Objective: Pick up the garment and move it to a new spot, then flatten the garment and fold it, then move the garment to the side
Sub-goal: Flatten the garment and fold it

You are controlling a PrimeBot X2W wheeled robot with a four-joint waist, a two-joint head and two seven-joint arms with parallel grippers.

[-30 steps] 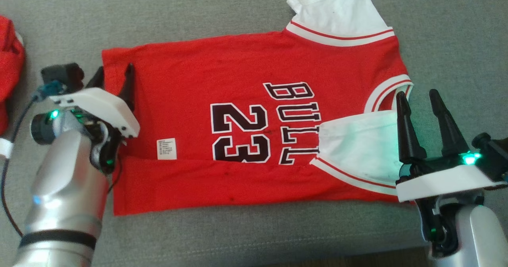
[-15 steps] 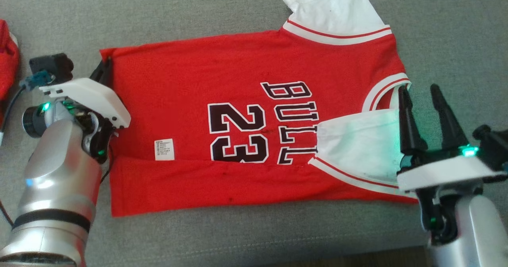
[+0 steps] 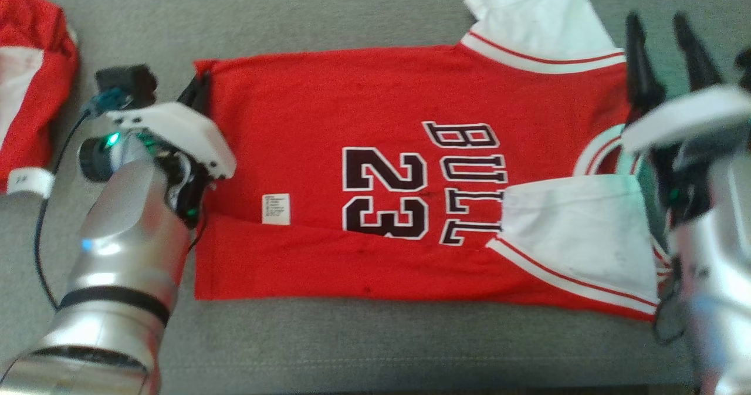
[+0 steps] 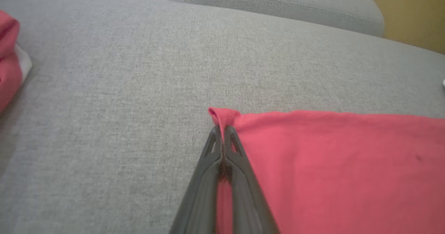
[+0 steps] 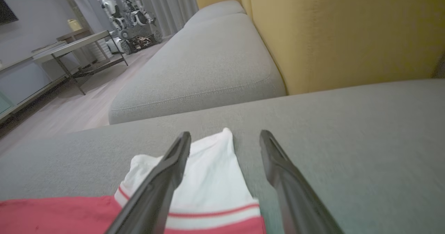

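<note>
We can barely see the left gripper (image 3: 198,88) behind its own white housing (image 3: 176,134). The jersey (image 3: 352,107) label (image 3: 276,209) is too small to read, a folded white sleeve (image 3: 575,225) covers the lettering's end, and the right forearm (image 3: 719,254) is blurred.

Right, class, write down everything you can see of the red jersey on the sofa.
The red jersey lies flat on the grey sofa cushion and looks like soft knit cloth. It bears black, white-edged "BULL" and "23", white sleeves with red-striped trim, and a small white label. Its near long edge is folded over the print, with one sleeve laid on top. The left gripper is shut on its far hem corner; the open right gripper is by the far sleeve.
</note>
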